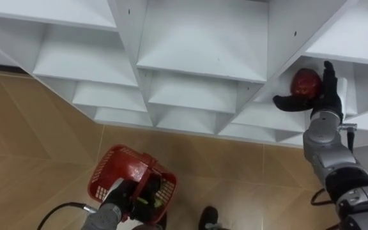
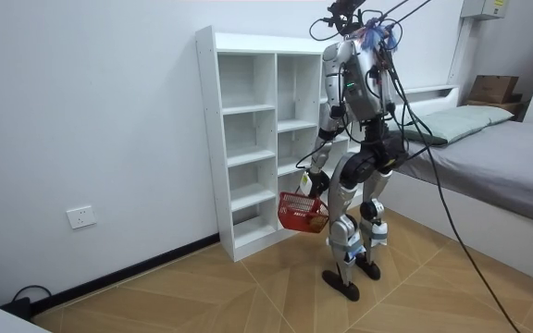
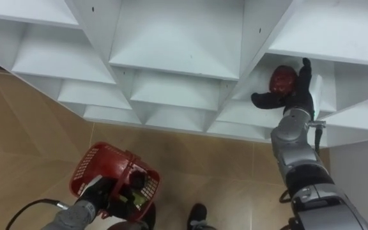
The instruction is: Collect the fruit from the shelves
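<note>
A dark red round fruit (image 1: 305,82) rests on a shelf in the right column of the white closet (image 1: 203,64). My right hand (image 1: 324,96) is against it, thumb stretched out under it and fingers straight up along its right side, so the hand is open. Low at the left, my left hand (image 1: 121,195) is curled round the handle of a red mesh basket (image 1: 110,167), which hangs over the floor. Something yellow-green (image 1: 148,200) lies inside the basket. In the room view I stand upright facing the closet (image 2: 248,139), with the basket (image 2: 303,211) at knee height.
The other closet compartments in view hold nothing. Wooden floor (image 1: 37,140) lies below the closet. In the room view a bed (image 2: 489,148) stands at the right behind me, and a white wall with a socket (image 2: 80,217) is at the left.
</note>
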